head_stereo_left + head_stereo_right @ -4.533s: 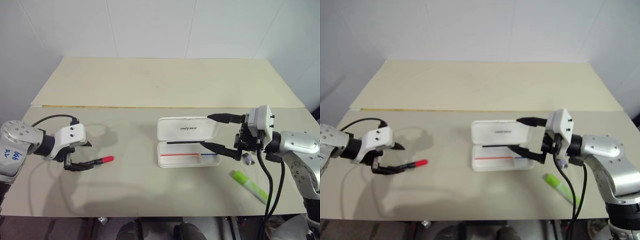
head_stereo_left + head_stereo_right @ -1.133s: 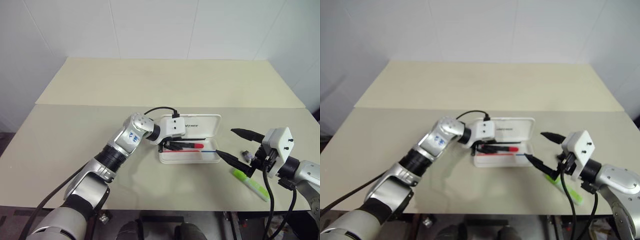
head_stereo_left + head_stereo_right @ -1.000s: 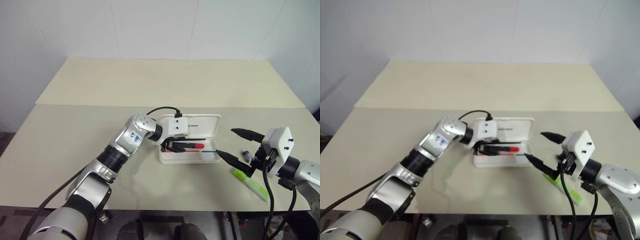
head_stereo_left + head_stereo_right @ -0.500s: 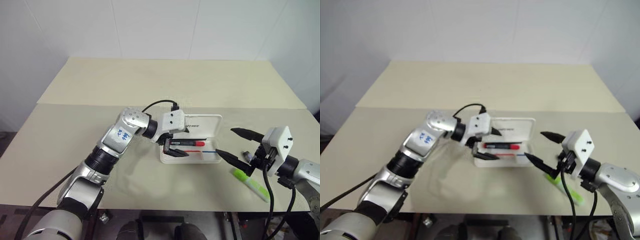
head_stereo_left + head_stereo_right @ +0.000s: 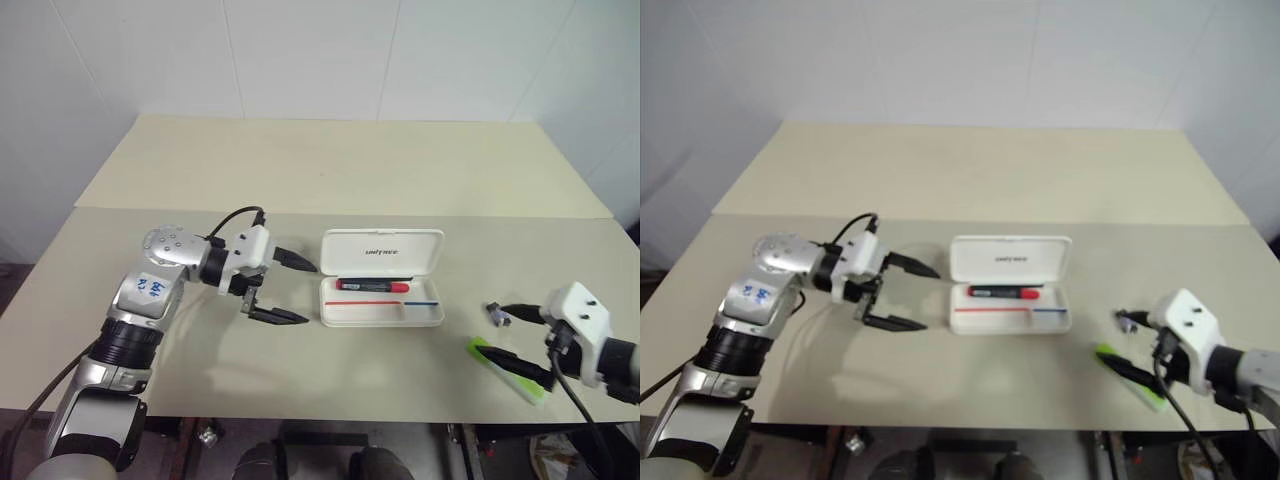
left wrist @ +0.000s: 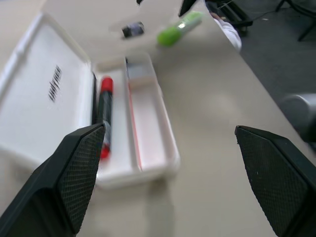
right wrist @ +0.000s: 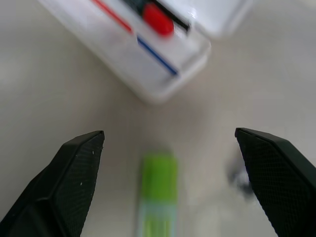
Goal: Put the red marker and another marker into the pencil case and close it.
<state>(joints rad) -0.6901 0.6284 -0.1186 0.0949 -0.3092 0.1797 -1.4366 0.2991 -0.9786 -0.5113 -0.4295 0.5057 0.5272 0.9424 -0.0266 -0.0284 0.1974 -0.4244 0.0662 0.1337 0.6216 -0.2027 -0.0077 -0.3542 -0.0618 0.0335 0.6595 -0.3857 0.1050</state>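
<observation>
Red marker (image 5: 372, 285) lies in the open pencil case (image 5: 382, 290). Right gripper (image 7: 165, 185), jaws apart, hovers over the green highlighter (image 7: 158, 192) on the bench (image 5: 300, 190) — straddle its middle, then squeeze. Left gripper (image 5: 290, 291) spread, empty.

Red marker (image 5: 373, 285) in open pencil case (image 5: 382, 288) (rear of tray), highlighter (image 5: 506, 370) on table to its right

head stereo: high, fwd-down, far | wrists: close, both see pencil case (image 6: 133, 128)
</observation>
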